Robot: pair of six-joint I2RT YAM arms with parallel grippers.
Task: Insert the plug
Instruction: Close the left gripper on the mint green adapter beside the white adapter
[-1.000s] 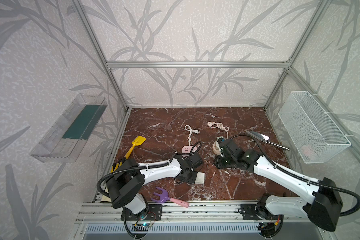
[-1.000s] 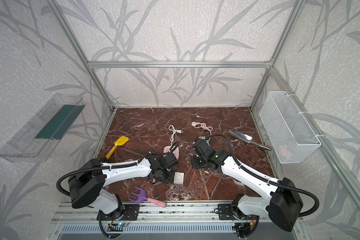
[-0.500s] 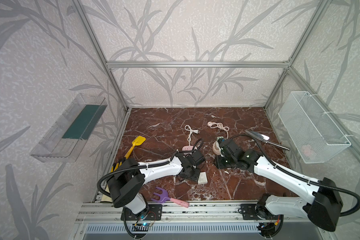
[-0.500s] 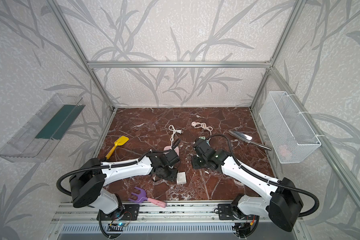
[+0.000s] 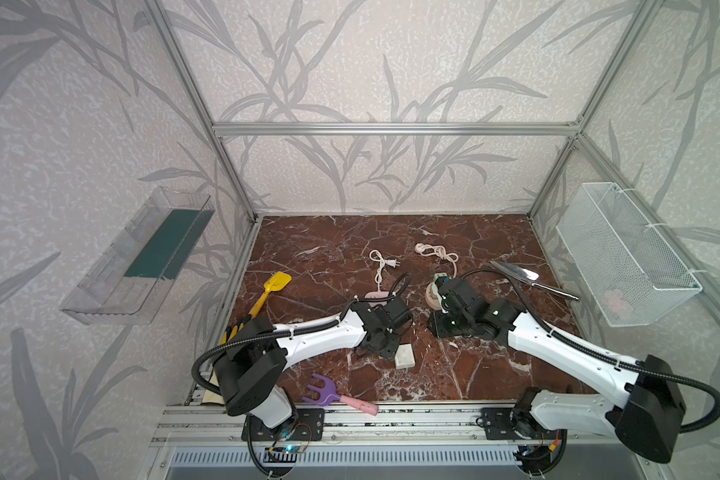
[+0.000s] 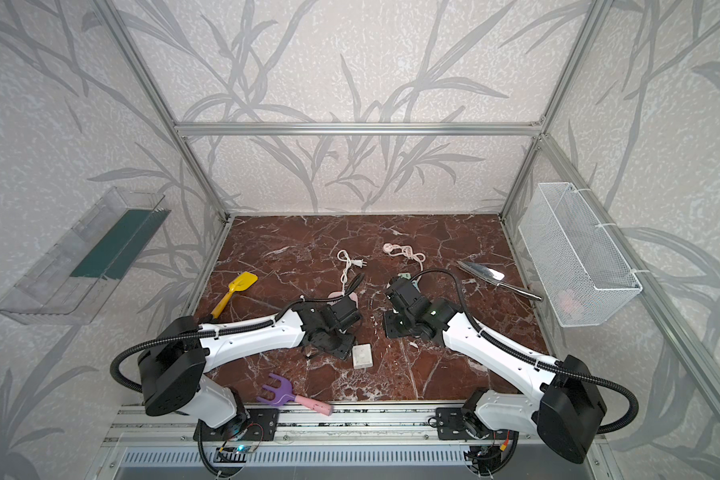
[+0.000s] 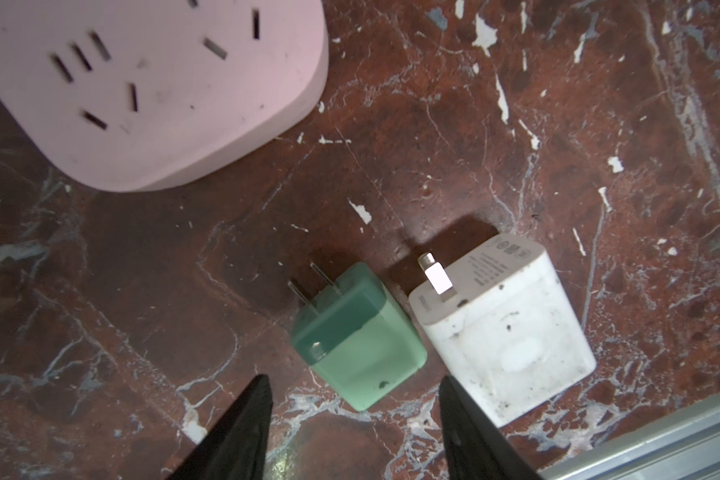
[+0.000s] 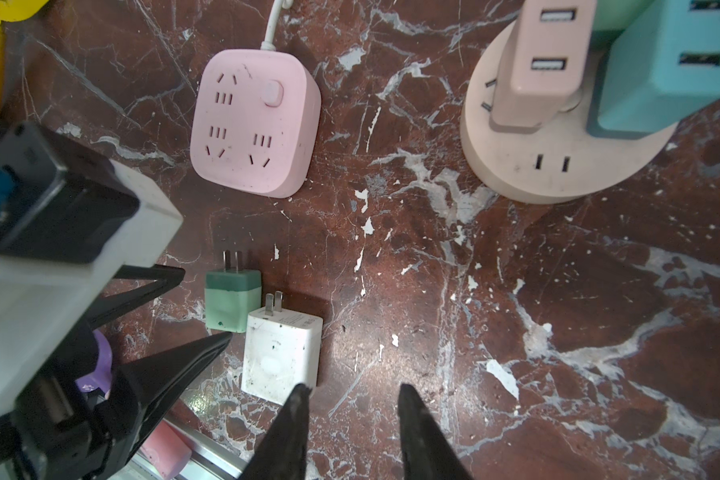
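Left wrist view gives you the closest look at the green plug (image 7: pixel 360 336). It is a smooth, round-cornered cube, darker green at the pronged end. It lies on its side on the veined red-brown marble floor (image 7: pixel 516 124), its two flat metal prongs aimed toward the pink socket block (image 7: pixel 150 91). Your left gripper (image 7: pixel 354 378) has its black tapered jaws spread wide and grips nothing; the plug's rear end shows between their tips. A scuffed white charger (image 7: pixel 504 332) lies just beside the plug, and you cannot tell whether they touch.

The pink block is cut off at the frame edge here. The right wrist view shows it whole, a matte rounded square with a white cord (image 8: pixel 272 25). Only that view shows you the round beige socket (image 8: pixel 558 166) carrying a pink charger (image 8: pixel 537 62) and a teal charger (image 8: pixel 661 75), both cropped. Your right gripper (image 8: pixel 352 388) hovers empty, jaws slightly parted. In both top views the left arm's wrist hides the plug.
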